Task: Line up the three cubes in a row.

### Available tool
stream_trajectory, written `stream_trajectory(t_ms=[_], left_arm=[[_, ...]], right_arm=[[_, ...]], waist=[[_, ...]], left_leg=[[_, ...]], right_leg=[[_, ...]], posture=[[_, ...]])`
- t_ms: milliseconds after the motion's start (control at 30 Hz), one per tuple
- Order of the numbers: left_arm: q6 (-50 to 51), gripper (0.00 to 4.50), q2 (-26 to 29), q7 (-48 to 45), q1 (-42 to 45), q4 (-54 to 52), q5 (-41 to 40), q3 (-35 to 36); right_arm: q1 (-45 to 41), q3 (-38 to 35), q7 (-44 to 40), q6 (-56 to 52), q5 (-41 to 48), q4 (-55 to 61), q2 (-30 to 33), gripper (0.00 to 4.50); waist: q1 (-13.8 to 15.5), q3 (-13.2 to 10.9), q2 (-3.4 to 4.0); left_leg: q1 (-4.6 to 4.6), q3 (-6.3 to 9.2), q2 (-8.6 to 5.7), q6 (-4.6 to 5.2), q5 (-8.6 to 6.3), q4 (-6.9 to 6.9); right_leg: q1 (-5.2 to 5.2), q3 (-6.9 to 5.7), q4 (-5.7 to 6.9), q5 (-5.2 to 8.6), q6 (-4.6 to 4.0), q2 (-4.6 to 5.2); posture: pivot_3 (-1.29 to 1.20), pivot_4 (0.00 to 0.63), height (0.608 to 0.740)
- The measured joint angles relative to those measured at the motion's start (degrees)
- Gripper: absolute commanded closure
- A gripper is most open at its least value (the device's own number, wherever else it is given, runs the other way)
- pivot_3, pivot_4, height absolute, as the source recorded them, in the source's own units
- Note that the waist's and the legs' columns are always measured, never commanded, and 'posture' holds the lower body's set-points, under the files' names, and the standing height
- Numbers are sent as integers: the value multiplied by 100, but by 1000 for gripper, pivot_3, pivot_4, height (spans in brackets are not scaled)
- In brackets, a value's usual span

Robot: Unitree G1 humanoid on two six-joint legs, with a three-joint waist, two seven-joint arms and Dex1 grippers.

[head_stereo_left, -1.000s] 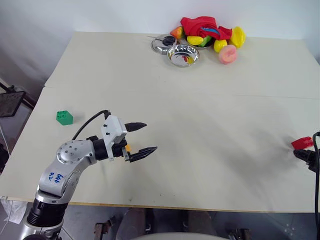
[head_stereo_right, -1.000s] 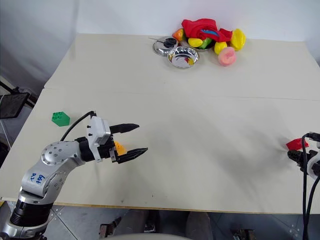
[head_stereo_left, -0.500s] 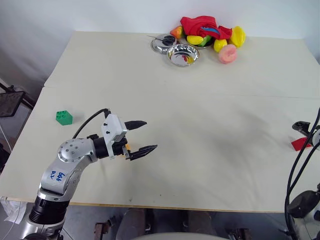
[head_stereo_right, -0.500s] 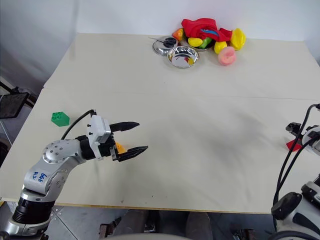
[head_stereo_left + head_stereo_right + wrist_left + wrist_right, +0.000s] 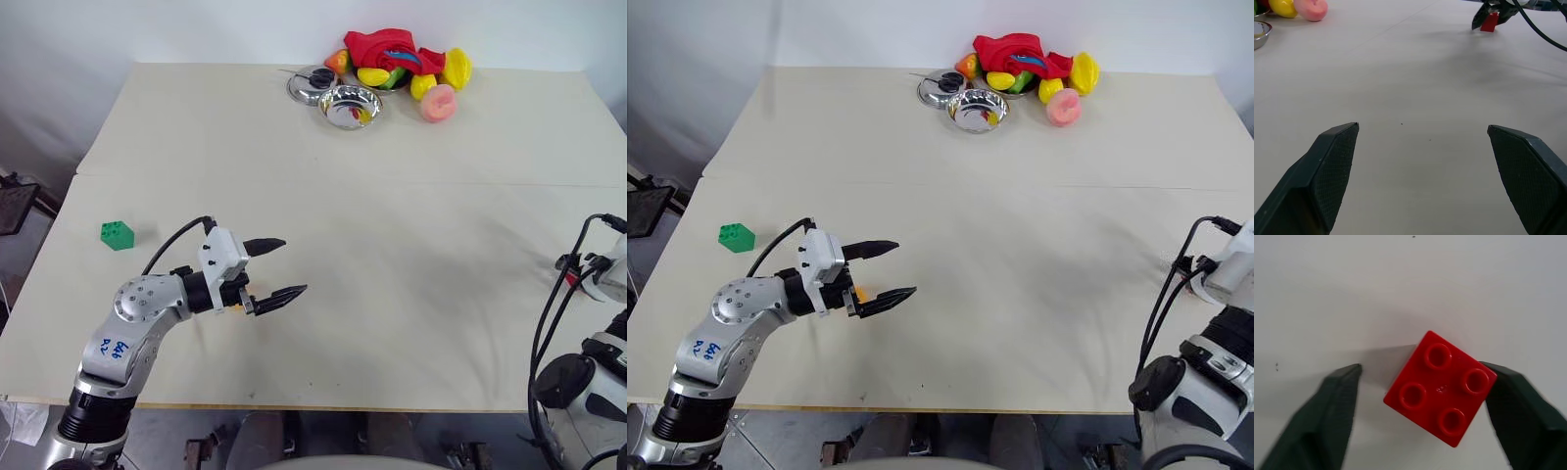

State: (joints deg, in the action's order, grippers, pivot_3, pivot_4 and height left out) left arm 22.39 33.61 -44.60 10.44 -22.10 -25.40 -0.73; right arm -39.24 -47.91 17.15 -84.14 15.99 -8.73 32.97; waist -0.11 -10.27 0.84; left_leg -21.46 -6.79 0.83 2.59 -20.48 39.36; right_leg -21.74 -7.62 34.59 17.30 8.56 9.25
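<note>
- While the left gripper [image 5: 272, 267] hovers over the near-left part of the cream table [image 5: 411, 235], its two black fingers stand wide apart with nothing between them.
- Tucked just behind that gripper's base, a sliver of the orange-yellow block [image 5: 860, 293] peeks out; whether it touches the gripper cannot be told.
- Far to the robot's left, near the table's left edge, sits the green block [image 5: 117, 235], upright with its studs up and well apart from the left arm.
- Seen along the right gripper [image 5: 1420, 396], the red block [image 5: 1441, 387] sits on the table between the two fingers, its four studs facing the camera and its body turned at an angle to them.
- One finger lies right at a corner of the red block, while the other stands apart from it with bare table between; the jaws are parted, not clamped on it.
- From the left wrist view, the same red block [image 5: 1490, 21] shows far across the table under the right gripper's dark fingers.
- At the far edge of the table, two round steel bowls [image 5: 350, 105] sit side by side, touching or nearly so.
- Just beside the bowls lies a pile of toy fruit [image 5: 437, 101] with a red cloth [image 5: 384, 46] draped over it, well apart from all three blocks.
</note>
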Motion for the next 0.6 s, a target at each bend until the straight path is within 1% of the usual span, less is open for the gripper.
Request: stream_trajectory(t_ms=[67, 100, 267, 367, 433, 500, 567, 600], left_arm=[[-2, 0, -7, 5, 0, 0, 1, 0], [-6, 0, -10, 5, 0, 0, 2, 0], [-65, 0, -10, -3, 2, 1, 3, 0], [-110, 0, -11, -4, 1, 2, 5, 0], [-130, 0, -11, -3, 4, 7, 11, 3], [-149, 0, -19, -6, 5, 9, 13, 8], [-173, 0, -20, -26, -12, 5, 8, 25], [-185, 0, -21, -49, -11, 5, 3, 25]], right_arm=[[-4, -46, -3, 1, -101, 62, -17, 2380], [-4, -80, -5, 8, -150, 89, -43, 2462], [7, -177, -148, 15, -261, 185, -124, 2462], [238, -118, -639, -130, -115, 444, -105, 2462], [591, 234, -1282, -227, 199, 700, 66, 2462], [1184, 993, -2410, 7, 692, 978, 562, 2462], [1875, 1934, -3911, 942, 968, 1309, 1324, 2462], [2168, 2340, -4691, 1628, 994, 1445, 1704, 2462]], waist=[[-3, 0, 0], [-7, 0, 0], [-12, 0, 0], [-8, 0, 0], [-13, 0, 0], [-14, 0, 1], [-4, -2, 4], [-7, -3, 2]], left_leg=[[0, 0, 0, 0, 0, -1], [1, 0, 0, 0, 0, -2], [1, -2, 0, -2, 1, -4], [1, -1, 0, -2, 1, -7], [2, -2, -1, -2, 1, -11], [5, -5, -3, -2, 1, -15], [7, -6, -13, -2, 1, -20], [9, -7, -17, -2, 1, -20]], right_leg=[[0, 0, 0, 0, 0, 0], [0, 0, 0, 0, 0, 0], [-1, 2, -1, 0, 0, -1], [-1, 1, -6, 0, 0, -2], [-1, 2, -10, 0, 0, -3], [-1, 5, -16, 0, 0, -4], [0, 4, -22, 1, 3, -5], [3, 4, -27, 0, 6, -6]], posture=[[0, 150, 740], [0, 150, 740], [0, 150, 740], [0, 150, 740], [0, 150, 740], [0, 150, 740], [0, 150, 740], [0, 150, 740]])
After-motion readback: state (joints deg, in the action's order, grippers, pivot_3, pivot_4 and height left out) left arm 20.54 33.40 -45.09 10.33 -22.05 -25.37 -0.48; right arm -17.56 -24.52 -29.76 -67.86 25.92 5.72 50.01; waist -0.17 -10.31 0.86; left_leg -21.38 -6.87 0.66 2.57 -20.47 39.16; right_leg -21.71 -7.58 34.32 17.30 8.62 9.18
